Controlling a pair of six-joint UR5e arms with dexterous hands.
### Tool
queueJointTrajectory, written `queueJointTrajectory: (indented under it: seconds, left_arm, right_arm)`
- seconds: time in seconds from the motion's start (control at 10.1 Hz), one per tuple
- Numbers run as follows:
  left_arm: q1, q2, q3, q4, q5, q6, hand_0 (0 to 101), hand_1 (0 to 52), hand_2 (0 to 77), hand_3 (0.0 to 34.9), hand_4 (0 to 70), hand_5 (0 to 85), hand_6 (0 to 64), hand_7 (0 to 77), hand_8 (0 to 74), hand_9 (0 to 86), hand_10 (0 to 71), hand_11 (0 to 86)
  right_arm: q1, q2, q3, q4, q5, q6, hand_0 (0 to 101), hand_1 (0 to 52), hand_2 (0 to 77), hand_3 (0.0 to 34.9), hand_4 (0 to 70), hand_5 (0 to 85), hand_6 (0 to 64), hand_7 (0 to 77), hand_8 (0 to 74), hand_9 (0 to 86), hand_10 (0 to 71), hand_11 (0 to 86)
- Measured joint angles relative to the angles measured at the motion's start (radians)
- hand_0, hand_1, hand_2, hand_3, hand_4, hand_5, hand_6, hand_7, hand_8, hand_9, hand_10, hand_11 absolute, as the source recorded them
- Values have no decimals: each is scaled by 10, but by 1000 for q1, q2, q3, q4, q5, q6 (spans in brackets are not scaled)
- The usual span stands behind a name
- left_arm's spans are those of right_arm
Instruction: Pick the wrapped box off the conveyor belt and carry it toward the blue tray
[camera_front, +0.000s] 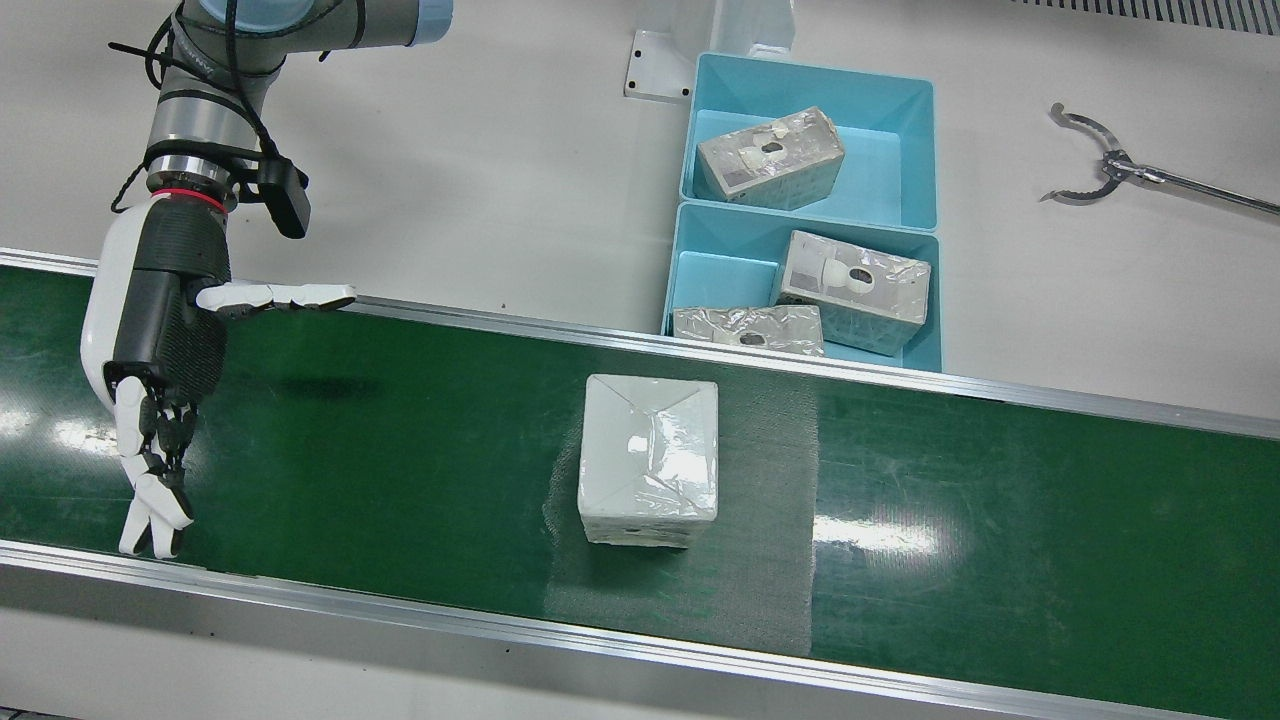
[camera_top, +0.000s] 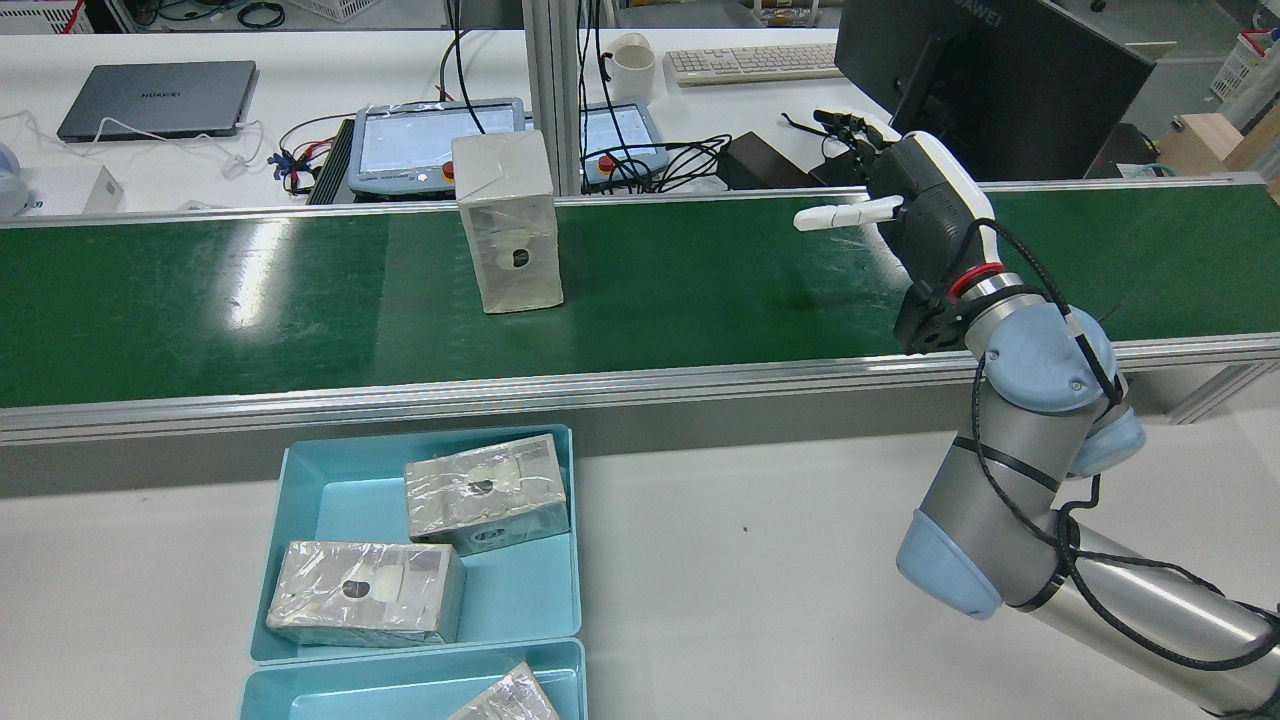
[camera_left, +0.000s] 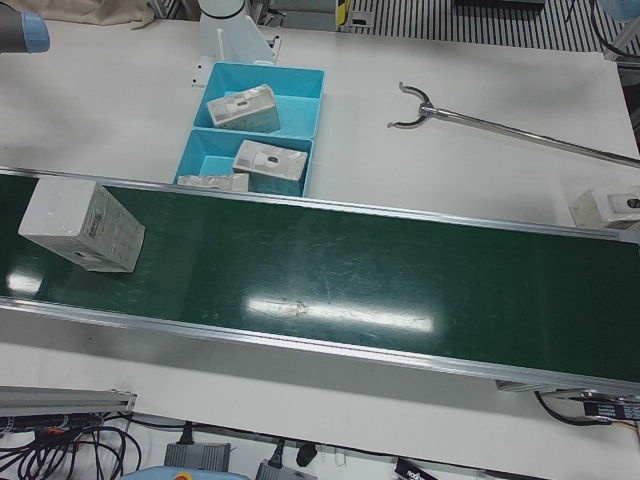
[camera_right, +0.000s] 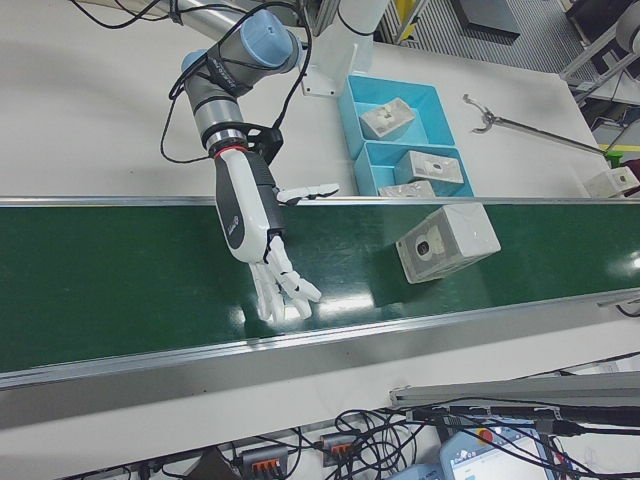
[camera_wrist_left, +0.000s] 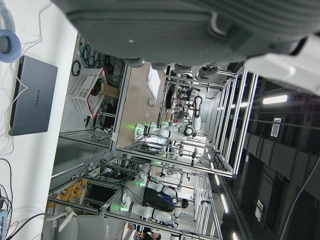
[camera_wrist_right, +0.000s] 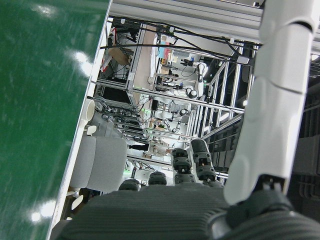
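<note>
The wrapped box stands upright on the green conveyor belt, near its middle; it also shows in the rear view, the left-front view and the right-front view. My right hand is open above the belt, well to the view's left of the box and not touching it, fingers stretched out, thumb pointing toward the box; it also shows in the rear view. Two blue trays sit beyond the belt's far rail. My left hand shows only as a palm edge in its own view.
The trays hold three wrapped boxes. A metal grabber tool lies on the white table to the trays' right. Beyond the belt in the rear view stand a monitor, a keyboard and control pendants.
</note>
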Motion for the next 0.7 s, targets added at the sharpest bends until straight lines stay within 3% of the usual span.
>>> queueJointTrajectory:
  seconds: [0.7]
  left_arm:
    - [0,0,0,0,0,0,0,0,11,0,0,11,0,0,5,0,0,5]
  right_arm:
    - [-2,0,-1,1,0,-1,462,104,49,44,27,207,33,5,5,16,0,16]
